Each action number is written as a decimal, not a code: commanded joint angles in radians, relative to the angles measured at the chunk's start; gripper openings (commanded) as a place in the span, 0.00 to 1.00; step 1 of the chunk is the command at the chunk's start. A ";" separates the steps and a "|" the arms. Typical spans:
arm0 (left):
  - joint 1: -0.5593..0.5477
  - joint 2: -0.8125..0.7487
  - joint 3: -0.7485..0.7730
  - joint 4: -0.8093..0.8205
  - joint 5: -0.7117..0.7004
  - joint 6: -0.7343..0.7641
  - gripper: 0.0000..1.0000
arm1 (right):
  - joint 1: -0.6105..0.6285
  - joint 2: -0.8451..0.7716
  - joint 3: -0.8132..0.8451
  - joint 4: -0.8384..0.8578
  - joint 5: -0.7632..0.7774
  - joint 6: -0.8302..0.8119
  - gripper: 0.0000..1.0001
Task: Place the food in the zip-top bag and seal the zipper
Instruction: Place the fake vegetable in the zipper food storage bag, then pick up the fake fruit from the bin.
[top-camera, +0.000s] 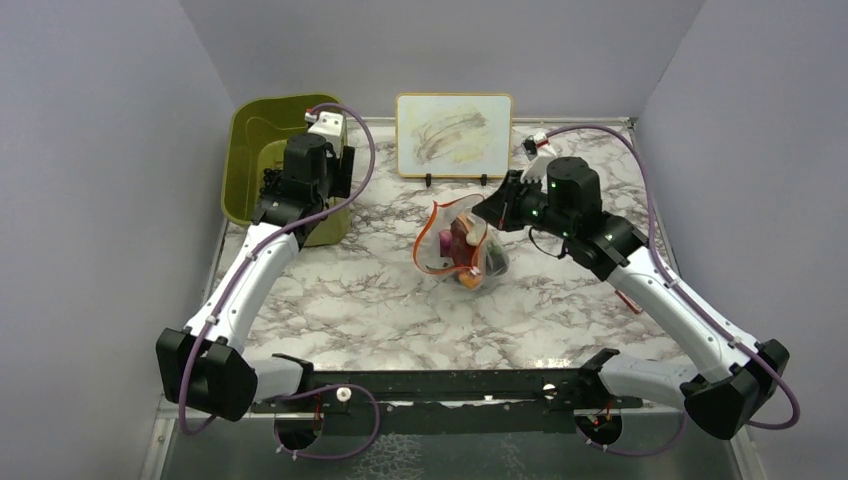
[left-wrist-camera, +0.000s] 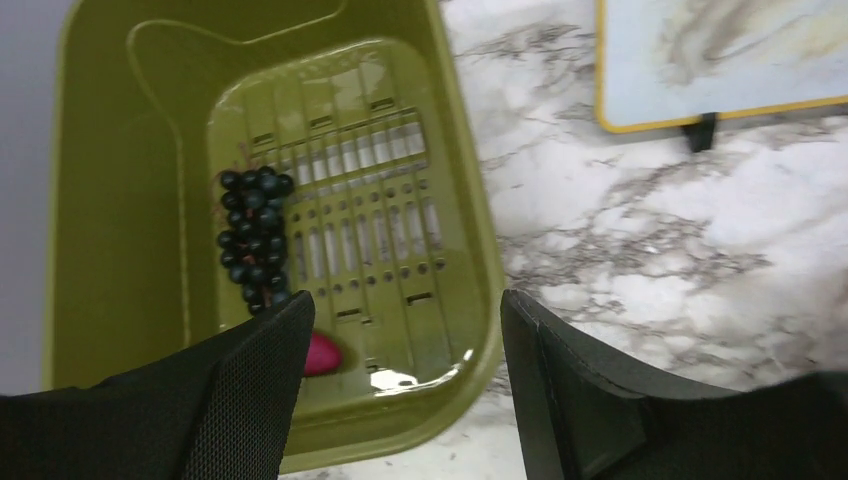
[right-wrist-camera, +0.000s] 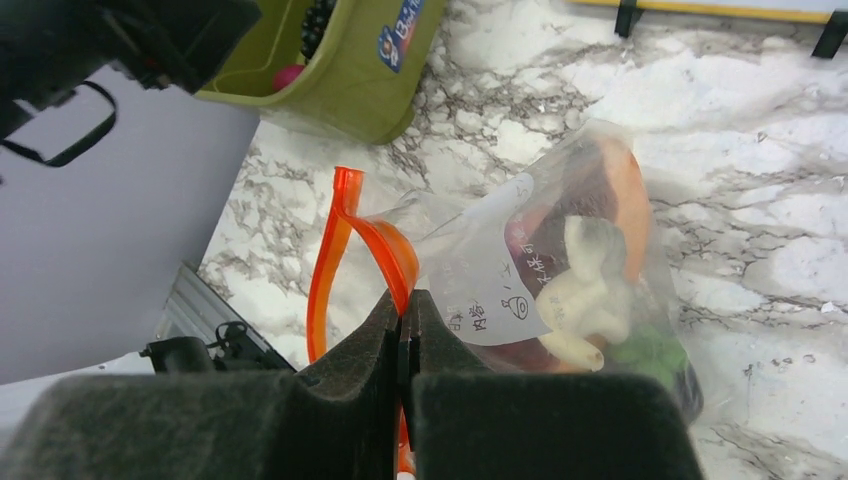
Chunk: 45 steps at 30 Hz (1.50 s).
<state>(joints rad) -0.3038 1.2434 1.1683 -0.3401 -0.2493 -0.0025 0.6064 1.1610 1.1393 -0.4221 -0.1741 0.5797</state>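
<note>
1. Currently my right jaws are clamped together on the zipper (right-wrist-camera: 392, 248), pinching one lip of the zip-top bag (right-wrist-camera: 500, 270) so the mouth gapes toward the left edge for loading.
2. The bag sits mid-tabletop (top-camera: 340, 300), a bit toward the far edge. The hot dog (right-wrist-camera: 625, 200), a pale piece (right-wrist-camera: 590, 290) and a green piece (right-wrist-camera: 650, 352) are already inside.
3. My left jaws are apart and empty, hovering over the olive bin (left-wrist-camera: 100, 200) at the far-left corner.
4. In the bin: grapes (left-wrist-camera: 255, 235) on the slotted floor, and a pink piece (left-wrist-camera: 322, 352) just beside them, partly hidden behind my finger.
5. Judgement: mid-task, fetching food. The grapes look like the next pick. It's a lumpy cluster, so grab across the middle.
6. Risk: the bag is floppy, so if the mouth sags the drop-in misses. The zipper is not yet sealed.
</note>
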 joint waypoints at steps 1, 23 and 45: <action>0.077 0.045 0.006 0.049 -0.111 0.078 0.71 | -0.004 -0.078 0.003 0.025 0.041 -0.047 0.01; 0.341 0.517 0.327 0.048 -0.010 0.122 0.69 | -0.004 -0.104 -0.001 -0.034 -0.001 -0.097 0.01; 0.457 0.860 0.566 -0.057 0.128 0.026 0.79 | -0.003 -0.138 0.025 -0.097 0.079 -0.054 0.01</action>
<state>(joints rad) 0.1490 2.1338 1.7557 -0.3481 -0.1398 0.0410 0.6064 1.0546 1.1267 -0.5499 -0.1196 0.5110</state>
